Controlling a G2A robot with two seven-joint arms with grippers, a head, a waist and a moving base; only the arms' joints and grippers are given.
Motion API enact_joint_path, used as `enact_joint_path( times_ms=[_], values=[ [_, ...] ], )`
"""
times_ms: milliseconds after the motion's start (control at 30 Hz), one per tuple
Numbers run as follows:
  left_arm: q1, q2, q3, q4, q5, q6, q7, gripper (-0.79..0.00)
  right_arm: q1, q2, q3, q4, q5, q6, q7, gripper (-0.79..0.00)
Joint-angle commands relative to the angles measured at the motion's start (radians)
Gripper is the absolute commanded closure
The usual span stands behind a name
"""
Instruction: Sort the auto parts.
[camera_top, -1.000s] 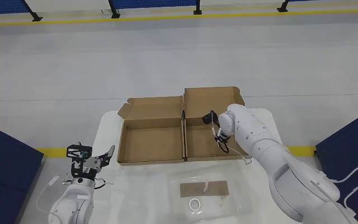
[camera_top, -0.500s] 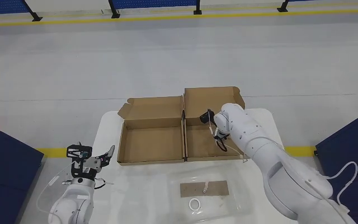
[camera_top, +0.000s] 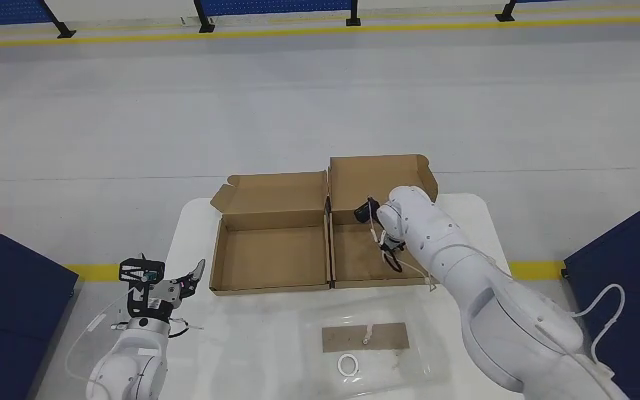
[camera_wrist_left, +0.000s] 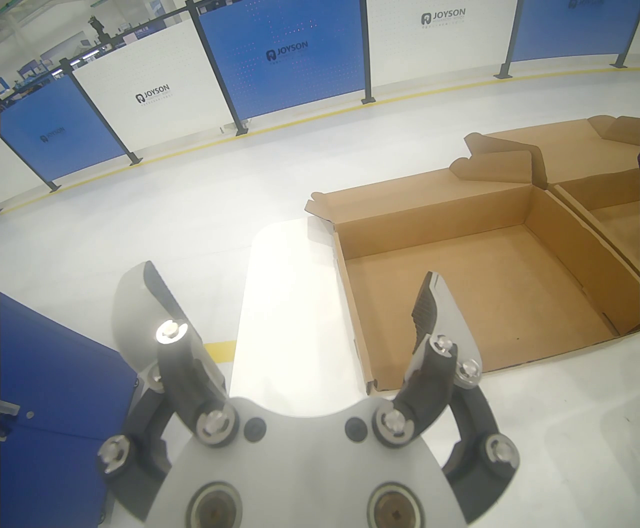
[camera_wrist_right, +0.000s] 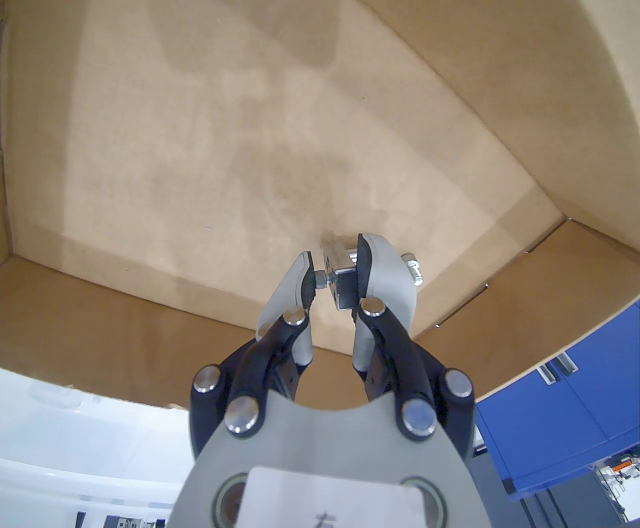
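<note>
Two open cardboard boxes stand side by side at the back of the white table (camera_top: 250, 340): the left box (camera_top: 270, 255) and the right box (camera_top: 365, 255). My right gripper (camera_wrist_right: 332, 267) hangs just above the bare floor of the right box (camera_wrist_right: 200, 150), shut on a small silver metal block with a bolt through it (camera_wrist_right: 344, 285). From above, the right arm (camera_top: 410, 228) leans over that box. My left gripper (camera_wrist_left: 295, 305) stands open and holds nothing at the table's front left (camera_top: 172, 283), short of the left box (camera_wrist_left: 475, 280).
A clear plastic bin (camera_top: 400, 365) lies at the front middle of the table, with a brown cardboard strip (camera_top: 385, 337) and a white ring (camera_top: 348, 364) in it. Both boxes have raised back flaps. Blue panels stand on either side of the table.
My right arm has shifted a little to the left over the right box, still shut on the metal block. The left arm has kept still.
</note>
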Motion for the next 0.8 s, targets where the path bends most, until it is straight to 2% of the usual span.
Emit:
enact_joint_path(
  times_ms=[0, 200, 567, 633, 700, 733, 767],
  values=[
    [0.000, 0.000, 0.000, 0.000, 0.000, 0.000, 0.000, -0.785, 0.002, -0.004, 0.001, 0.010, 0.000, -0.005, -0.004, -0.058],
    [0.000, 0.000, 0.000, 0.000, 0.000, 0.000, 0.000, -0.785, 0.007, -0.017, 0.006, 0.037, -0.003, -0.017, -0.014, -0.197],
    [0.000, 0.000, 0.000, 0.000, 0.000, 0.000, 0.000, -0.785, 0.015, -0.037, 0.011, 0.067, -0.014, -0.029, -0.027, -0.265],
    [0.000, 0.000, 0.000, 0.000, 0.000, 0.000, 0.000, -0.785, 0.017, -0.040, 0.013, 0.072, -0.016, -0.030, -0.028, -0.302],
    [0.000, 0.000, 0.000, 0.000, 0.000, 0.000, 0.000, -0.785, 0.020, -0.043, 0.015, 0.076, -0.017, -0.031, -0.030, -0.382],
    [0.000, 0.000, 0.000, 0.000, 0.000, 0.000, 0.000, -0.785, 0.021, -0.044, 0.016, 0.078, -0.017, -0.032, -0.031, -0.730],
    [0.000, 0.000, 0.000, 0.000, 0.000, 0.000, 0.000, -0.785, 0.023, -0.045, 0.017, 0.080, -0.017, -0.031, -0.032, -0.785]
  ],
)
